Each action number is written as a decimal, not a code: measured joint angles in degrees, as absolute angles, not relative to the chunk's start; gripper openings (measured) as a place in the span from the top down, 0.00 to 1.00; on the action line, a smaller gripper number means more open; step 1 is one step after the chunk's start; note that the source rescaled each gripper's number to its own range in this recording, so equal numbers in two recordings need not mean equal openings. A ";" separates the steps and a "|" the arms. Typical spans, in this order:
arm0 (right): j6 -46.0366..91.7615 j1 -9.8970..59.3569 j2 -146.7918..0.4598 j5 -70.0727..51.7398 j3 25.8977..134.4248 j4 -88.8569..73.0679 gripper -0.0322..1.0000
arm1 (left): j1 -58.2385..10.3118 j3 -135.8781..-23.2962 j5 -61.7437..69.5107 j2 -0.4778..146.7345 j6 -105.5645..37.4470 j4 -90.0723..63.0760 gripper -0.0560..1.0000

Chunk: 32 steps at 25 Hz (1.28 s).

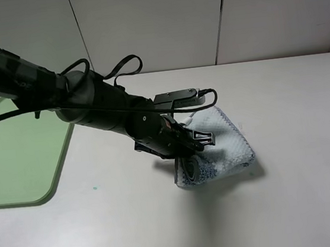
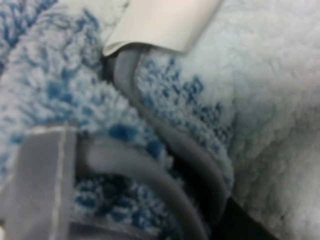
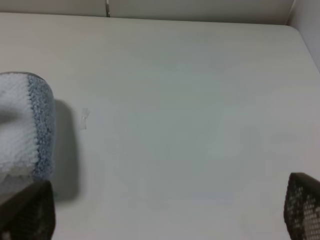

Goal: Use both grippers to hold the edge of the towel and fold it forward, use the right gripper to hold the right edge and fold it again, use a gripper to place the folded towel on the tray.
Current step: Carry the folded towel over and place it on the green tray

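Tray (image 1: 13,155) at far left of table (image 1: 292,192), well apart from towel. Left gripper (image 1: 187,148) reaches across to mid-table, down on left end of folded towel (image 1: 221,147); wrist view is all terry and grey hem (image 2: 165,135) up close, jaws hidden, can't tell if pinching. Right gripper (image 3: 165,220) spread wide, holding nothing, held high and well away from towel
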<state>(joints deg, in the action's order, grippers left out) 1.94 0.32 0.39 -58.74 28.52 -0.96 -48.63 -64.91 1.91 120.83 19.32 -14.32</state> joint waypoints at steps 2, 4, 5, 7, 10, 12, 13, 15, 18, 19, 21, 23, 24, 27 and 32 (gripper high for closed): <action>1.94 0.32 0.39 -58.74 28.52 -0.96 0.00 | -48.63 -64.91 3.22 119.98 19.32 -14.32 0.78; 1.94 0.32 0.39 -58.74 28.52 -0.96 0.00 | -48.58 -64.91 4.69 118.79 19.32 -14.32 0.78; 1.94 0.32 0.39 -58.74 28.52 -0.96 0.00 | -48.58 -64.86 5.65 118.29 19.32 -14.32 0.78; 1.94 0.32 0.39 -58.74 28.52 -0.96 0.00 | -48.53 -64.86 6.96 117.24 19.32 -14.32 0.78; 1.94 0.32 0.39 -58.74 28.52 -0.96 0.00 | -48.53 -64.86 8.83 116.15 19.32 -13.61 0.78; 1.94 0.32 0.39 -58.74 28.52 -0.96 0.00 | -48.53 -64.86 10.17 115.21 19.32 -12.60 0.78; 1.94 0.32 0.39 -58.74 28.52 -0.96 0.00 | -48.38 -64.86 10.82 114.75 19.32 -12.17 0.78; 1.94 0.32 0.39 -58.74 28.52 -0.96 0.00 | -47.82 -64.86 12.15 113.31 19.26 -11.85 0.78; 1.94 0.32 0.39 -58.74 28.52 -0.96 0.00 | -46.65 -64.86 13.76 110.94 18.62 -10.98 0.79; 1.94 0.32 0.39 -58.74 28.52 -0.96 0.00 | -46.16 -64.86 14.52 110.04 18.47 -10.27 0.79; 1.94 0.32 0.39 -58.74 28.52 -0.96 0.00 | -45.06 -64.86 16.21 108.30 18.35 -8.57 0.79; 1.94 0.32 0.39 -58.74 28.52 -0.96 0.00 | -44.09 -64.86 18.22 106.85 18.27 -6.73 0.79; 1.94 0.32 0.39 -58.74 28.52 -0.96 0.00 | -43.36 -64.86 19.34 106.14 18.22 -5.64 0.79; 1.94 0.32 0.39 -58.74 28.52 -0.96 0.00 | -41.70 -64.86 22.86 104.12 18.22 -2.43 0.79; 1.94 0.32 0.39 -58.74 28.52 -0.96 0.00 | -38.40 -64.86 28.14 100.73 18.16 1.78 0.79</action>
